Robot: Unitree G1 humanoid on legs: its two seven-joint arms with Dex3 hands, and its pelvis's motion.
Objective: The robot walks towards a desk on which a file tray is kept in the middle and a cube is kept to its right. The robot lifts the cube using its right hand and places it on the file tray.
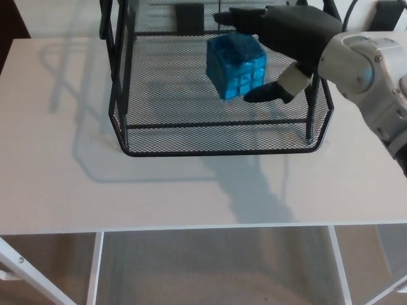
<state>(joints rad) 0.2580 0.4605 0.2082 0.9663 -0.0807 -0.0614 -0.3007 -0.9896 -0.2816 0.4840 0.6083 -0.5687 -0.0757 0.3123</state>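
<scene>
Fingers (245, 18) of our right hand (292, 38) are open around the cube (235, 67). Two are spread beyond its far top edge, and the thumb (267, 93) stands off from its near right corner.

Going from the left, we see only the white desk (57, 159) on that side, and our left hand does not show. In the middle of the desk stands the tray (219, 152), black wire mesh with its low front rim toward us. The blue cube sits inside the tray's outline, a little right of centre and over the mesh floor. It has one upright edge facing us. We cannot tell for sure whether it touches the mesh. Further right, our hand reaches in over the tray's right wall, and the white forearm (365, 70) runs off the picture's right edge.

We judge the task to be well along. We are standing at the desk, and the cube is off the desk top and within the tray's outline, with our fingers open around it. Once we know that the cube is on the mesh, what is left is to:
- draw the hand back to the right without knocking the cube or catching the tray wall.

Whether the cube has landed, we cannot say for sure.
</scene>
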